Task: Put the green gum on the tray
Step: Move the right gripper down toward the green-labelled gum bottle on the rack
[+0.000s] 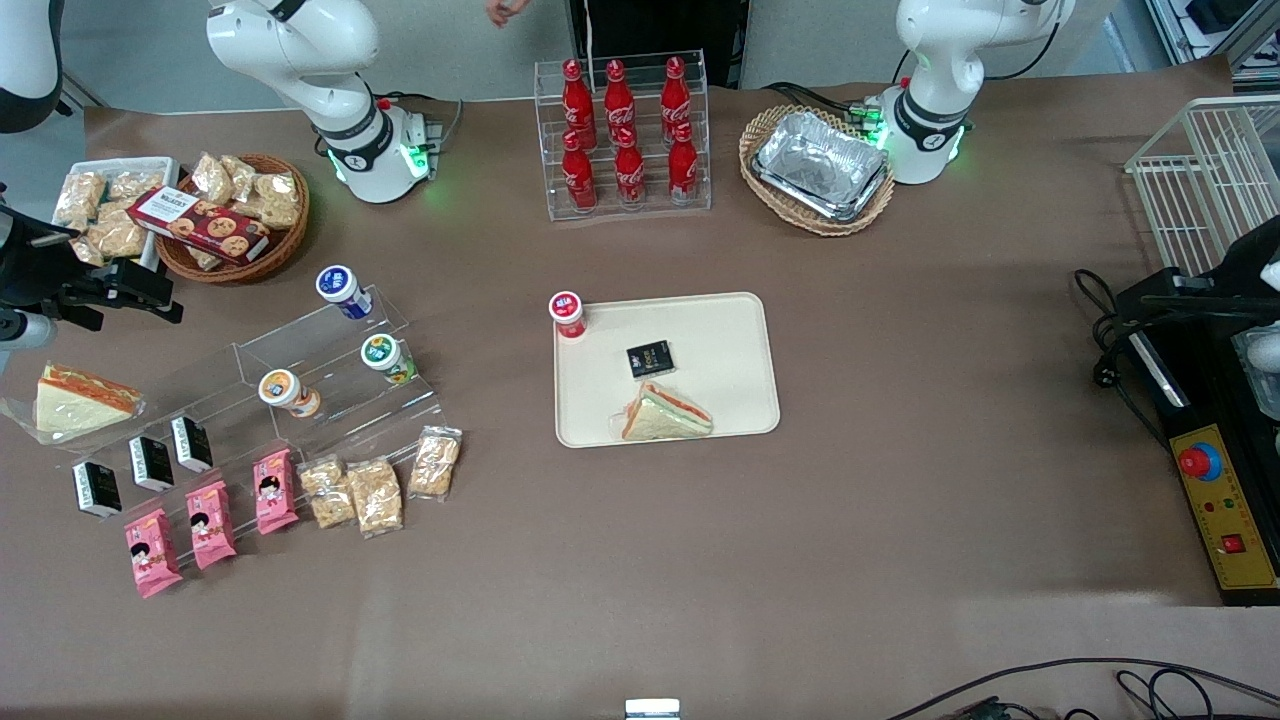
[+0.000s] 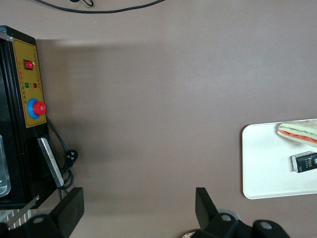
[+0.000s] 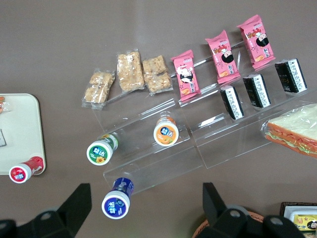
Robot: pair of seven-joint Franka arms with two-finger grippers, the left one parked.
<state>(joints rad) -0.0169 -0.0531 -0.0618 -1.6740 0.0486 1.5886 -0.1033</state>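
Hand (image 3: 143, 206): spread wide, holding nothing, high over the clear stepped rack (image 1: 300, 375) at the working arm's end of the surface (image 1: 640, 560).

Green gum (image 1: 386, 358): upright on the rack's middle step, untouched, well apart from the tray (image 1: 735, 400).

Risks: orange gum (image 1: 285, 391) and blue gum (image 1: 341, 291) stand near; a careless descent could take the wrong bottle or topple one. A round lid may slip from the fingers.

Tray contents: sandwich (image 1: 665, 415), black packet (image 1: 650, 359), red gum (image 1: 567, 313) at one corner.
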